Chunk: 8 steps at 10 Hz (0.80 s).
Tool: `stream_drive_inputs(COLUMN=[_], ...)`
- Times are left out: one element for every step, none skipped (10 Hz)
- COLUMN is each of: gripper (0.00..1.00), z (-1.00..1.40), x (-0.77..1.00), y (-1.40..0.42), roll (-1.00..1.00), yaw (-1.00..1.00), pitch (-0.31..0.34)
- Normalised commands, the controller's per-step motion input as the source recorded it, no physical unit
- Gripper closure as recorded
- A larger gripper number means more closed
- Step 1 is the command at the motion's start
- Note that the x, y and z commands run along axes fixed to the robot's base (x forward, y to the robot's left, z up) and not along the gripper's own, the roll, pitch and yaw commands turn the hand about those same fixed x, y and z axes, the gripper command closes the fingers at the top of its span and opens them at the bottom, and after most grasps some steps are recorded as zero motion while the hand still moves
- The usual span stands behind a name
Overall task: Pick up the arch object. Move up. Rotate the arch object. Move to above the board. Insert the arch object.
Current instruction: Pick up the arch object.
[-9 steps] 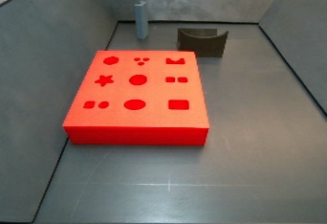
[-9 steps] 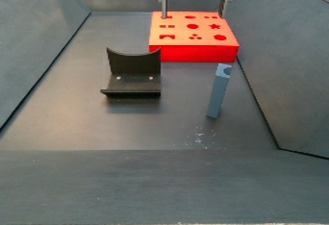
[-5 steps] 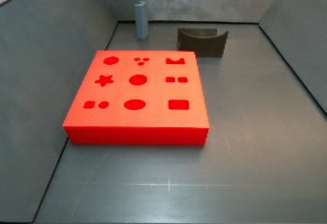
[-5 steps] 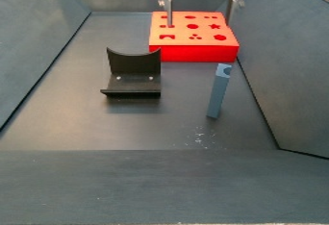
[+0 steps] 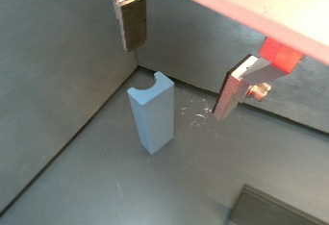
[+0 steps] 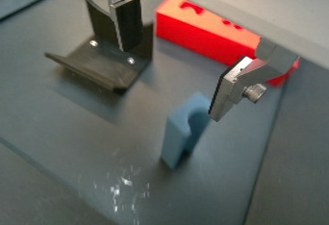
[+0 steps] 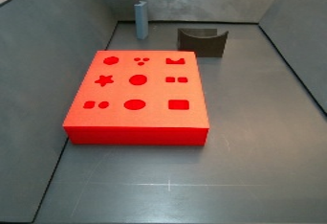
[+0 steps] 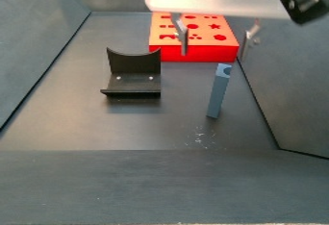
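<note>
The gripper [image 5: 182, 58] hangs above the arch object [image 5: 152, 118] with its jaws wide apart, and nothing is between them. In both wrist views the two silver fingers [image 6: 233, 87] stand on either side of the slim grey-blue block without touching it.

The arch object [image 8: 220, 90] stands upright on the grey floor [image 8: 141, 123], with its notched end pointing up. In a side view it is at about 3 o'clock from the middle of the floor, close to the wall on that side. The fixture [image 8: 131, 73], a dark bracket on a base plate, is at about 9 o'clock from the arch object and well apart from it. The board [image 8: 194, 36], a flat red-orange block with shaped cut-outs in its top, lies at about 12 o'clock from the arch object, near the far wall.

In a side view the board [image 7: 138, 97] fills the middle, with the arch object [image 7: 141, 17] at 12 o'clock from it and the fixture [image 7: 202, 40] at about 1 o'clock.
</note>
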Motion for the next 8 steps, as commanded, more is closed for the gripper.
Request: stream_drive_inputs(gripper=[0.00,0.00,0.00,0.00,0.00,0.00,0.00,0.00], z=[-0.31,-0.48,-0.54,-0.61,-0.65,-0.57,-0.45,-0.22], x=[-0.03,0.00,0.00,-0.06,-0.17,-0.20,-0.13,0.00], y=[0.09,0.00,0.00,0.00,0.07,0.08,0.01,0.00], roll=[-0.12,-0.10,-0.16,-0.21,-0.26,-0.25,-0.17,-0.08], yaw=[-0.25,-0.13,-0.09,-0.08,-0.07,-0.06,-0.02,0.00], pitch=[-0.083,-0.134,-0.084,-0.066,-0.027,-0.007,-0.039,-0.050])
